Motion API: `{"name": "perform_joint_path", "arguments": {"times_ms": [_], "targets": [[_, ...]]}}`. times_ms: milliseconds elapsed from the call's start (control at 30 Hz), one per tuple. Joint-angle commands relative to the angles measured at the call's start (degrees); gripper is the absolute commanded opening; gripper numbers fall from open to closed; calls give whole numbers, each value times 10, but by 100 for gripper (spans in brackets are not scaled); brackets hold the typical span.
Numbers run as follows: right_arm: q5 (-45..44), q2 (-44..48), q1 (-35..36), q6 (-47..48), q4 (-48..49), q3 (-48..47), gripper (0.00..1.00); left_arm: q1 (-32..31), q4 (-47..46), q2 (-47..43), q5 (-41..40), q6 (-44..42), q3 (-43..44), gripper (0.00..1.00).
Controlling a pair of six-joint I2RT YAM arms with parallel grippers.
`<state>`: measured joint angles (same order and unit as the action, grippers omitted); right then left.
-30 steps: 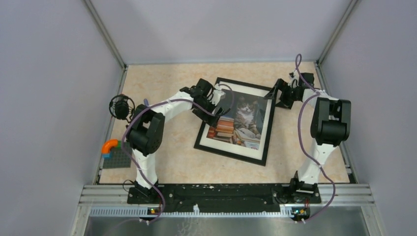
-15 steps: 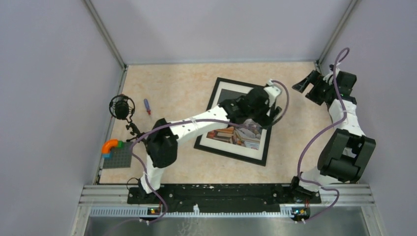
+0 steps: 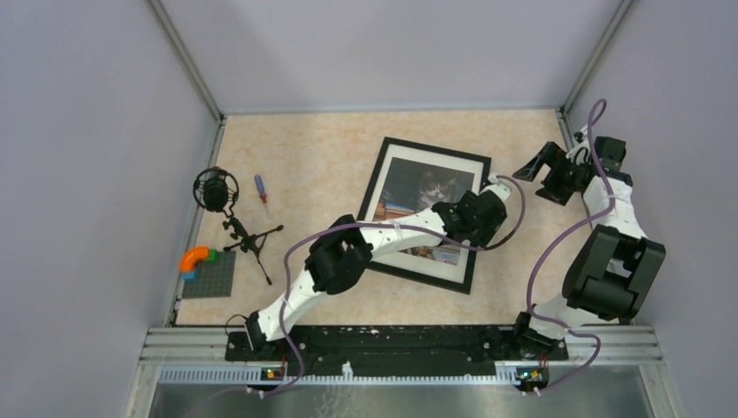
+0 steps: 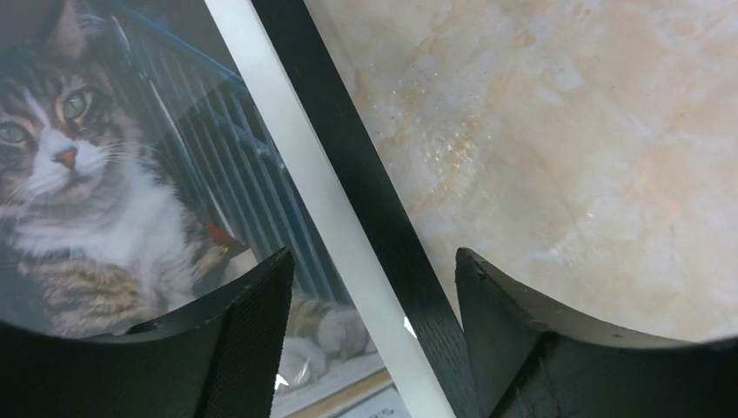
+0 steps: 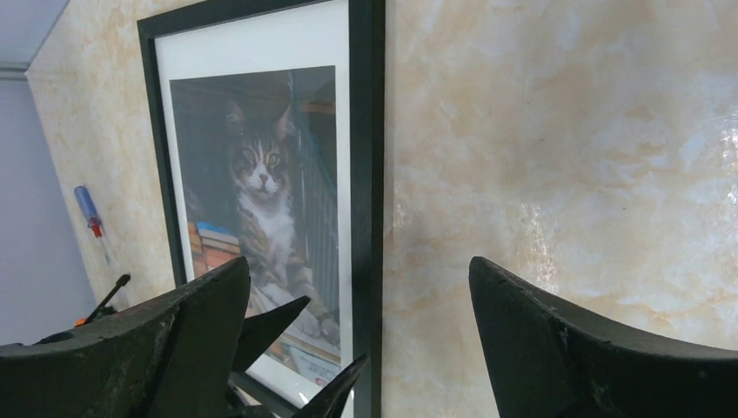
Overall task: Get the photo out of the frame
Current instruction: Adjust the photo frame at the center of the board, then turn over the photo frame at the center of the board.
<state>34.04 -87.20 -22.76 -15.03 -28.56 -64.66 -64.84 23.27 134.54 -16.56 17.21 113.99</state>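
1. Photo (image 3: 425, 190): it sits inside the frame, face up. The cat and the stacked books are showing, with a white margin around them. In the left wrist view, reflections lie across its surface.
2. Frame (image 3: 375, 183): black and lying flat on the table (image 3: 305, 165), right of centre. It is skewed, with its far end leaning to the right. The photo is not lifted at any edge that shows.
3. Left fingers (image 4: 252, 313): the left arm reaches across the near half of the frame to its right side.
   - The fingers stand moderately apart and straddle the right rail, which passes through the gap between them.
   - One finger is over the photo and the other is over bare table.
   - They clamp nothing. Whether the tips touch the surface below cannot be told.
4. Right fingers (image 5: 191, 322): they are spread wide and empty. They hang above bare table near the frame's far right corner, clear of it and pointing toward the frame.
5. Left side of the table, well apart from the frame:
   - A screwdriver (image 3: 260, 188) with a blue handle lies flat.
   - Just left of it, a microphone (image 3: 216, 189) stands on a small tripod.
   - A grey baseplate (image 3: 209, 280) lies at the near left edge.
   - A brick arch (image 3: 195, 258) in orange, green and blue stands at the baseplate's far left corner.
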Motion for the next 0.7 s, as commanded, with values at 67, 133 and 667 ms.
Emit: {"name": "perform_joint_path", "arguments": {"times_ms": [67,133,667], "targets": [[31,-12,-7,6,1,26,93,-14,-10,42,-21,17,59,70],[31,-14,-7,6,8,37,91,-17,-10,55,-31,14,65,65],[71,-27,-1,-10,77,131,82,-25,21,87,-56,70,84,26]]}}
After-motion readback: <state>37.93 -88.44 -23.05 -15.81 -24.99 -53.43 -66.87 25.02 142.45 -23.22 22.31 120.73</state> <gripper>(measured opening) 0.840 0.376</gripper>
